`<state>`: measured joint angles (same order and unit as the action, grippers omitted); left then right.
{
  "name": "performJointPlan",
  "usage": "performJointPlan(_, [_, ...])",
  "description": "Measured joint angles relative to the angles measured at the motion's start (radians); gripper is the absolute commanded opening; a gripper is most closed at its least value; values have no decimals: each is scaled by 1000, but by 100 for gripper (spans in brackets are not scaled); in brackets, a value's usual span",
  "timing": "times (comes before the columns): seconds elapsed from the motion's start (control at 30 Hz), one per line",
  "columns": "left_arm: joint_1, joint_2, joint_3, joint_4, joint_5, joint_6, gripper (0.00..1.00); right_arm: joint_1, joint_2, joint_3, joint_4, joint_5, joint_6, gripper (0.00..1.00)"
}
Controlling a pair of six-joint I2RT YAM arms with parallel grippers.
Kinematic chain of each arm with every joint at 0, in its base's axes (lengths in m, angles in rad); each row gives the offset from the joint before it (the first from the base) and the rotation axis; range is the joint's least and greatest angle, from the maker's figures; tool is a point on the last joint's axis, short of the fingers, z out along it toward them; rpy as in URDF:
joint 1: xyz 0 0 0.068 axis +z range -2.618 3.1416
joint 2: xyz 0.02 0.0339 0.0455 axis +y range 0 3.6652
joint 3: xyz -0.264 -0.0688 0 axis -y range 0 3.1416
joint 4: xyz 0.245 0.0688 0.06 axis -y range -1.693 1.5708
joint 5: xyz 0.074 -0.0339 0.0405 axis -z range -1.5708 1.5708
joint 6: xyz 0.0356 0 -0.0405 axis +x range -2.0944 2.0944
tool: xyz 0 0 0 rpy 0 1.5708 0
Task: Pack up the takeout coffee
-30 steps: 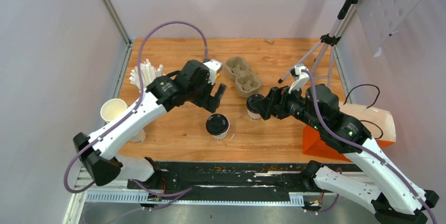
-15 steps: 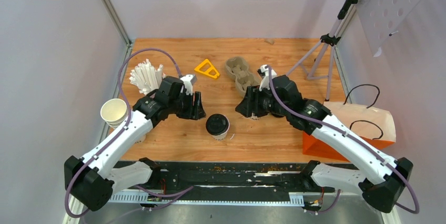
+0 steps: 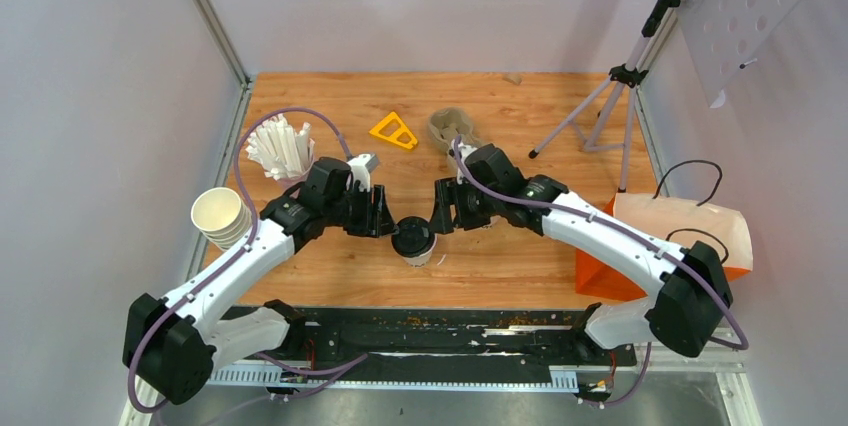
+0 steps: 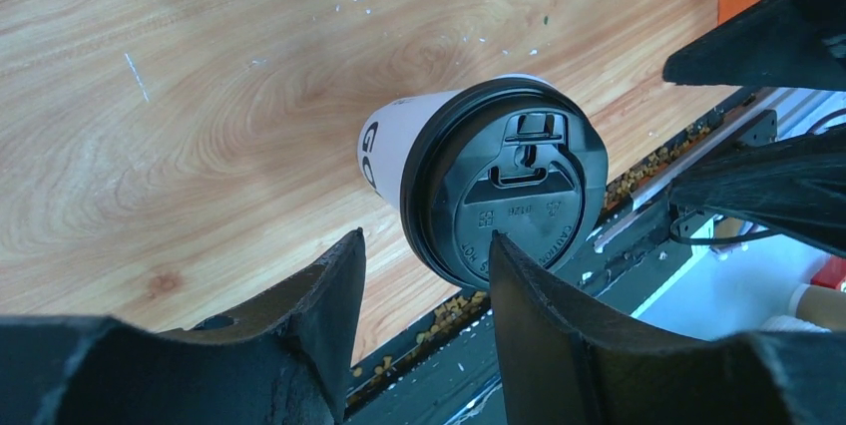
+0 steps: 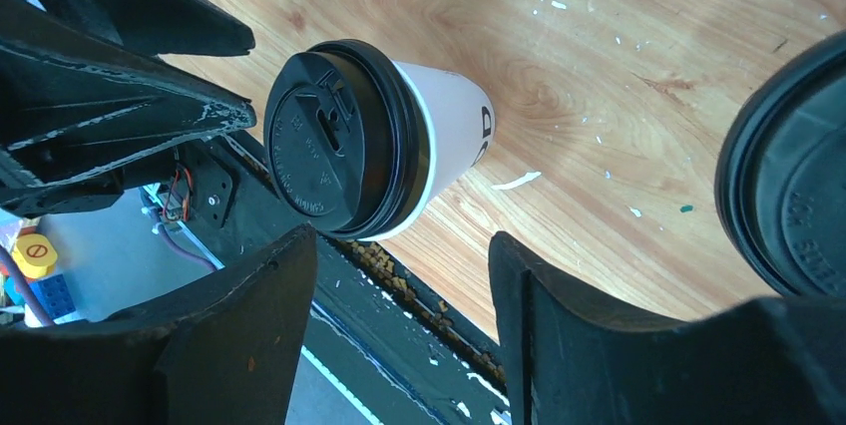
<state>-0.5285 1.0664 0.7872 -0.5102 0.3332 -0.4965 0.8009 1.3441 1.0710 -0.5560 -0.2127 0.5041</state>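
Observation:
A white takeout coffee cup with a black lid (image 3: pixel 413 238) stands near the table's front edge, between my two grippers. My left gripper (image 3: pixel 385 218) is just left of it, open and empty; in the left wrist view the cup's lid (image 4: pixel 504 186) lies just past the fingertips (image 4: pixel 334 275). My right gripper (image 3: pixel 443 218) is just right of it, open and empty, with the same cup (image 5: pixel 364 141) beyond its fingers. A second lidded cup (image 5: pixel 793 196) shows at the right edge of the right wrist view and is mostly hidden under the right arm from above.
The pulp cup carrier (image 3: pixel 448 126) sits behind the right arm. A yellow triangle piece (image 3: pixel 393 132), a holder of white straws (image 3: pixel 280 146) and a stack of lidless cups (image 3: pixel 222 218) lie left. An orange and white paper bag (image 3: pixel 680 231) and a tripod (image 3: pixel 600 111) stand right.
Both arms have dropped toward the front cup and now flank it. The right gripper left the second cup and moved left. Both sets of jaws have narrowed.

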Motion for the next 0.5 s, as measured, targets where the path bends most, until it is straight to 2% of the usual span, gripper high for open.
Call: performJointPlan(0.5, [0,30,-35,74,48,-15,46,3,99,16,9,-69,-43,62])
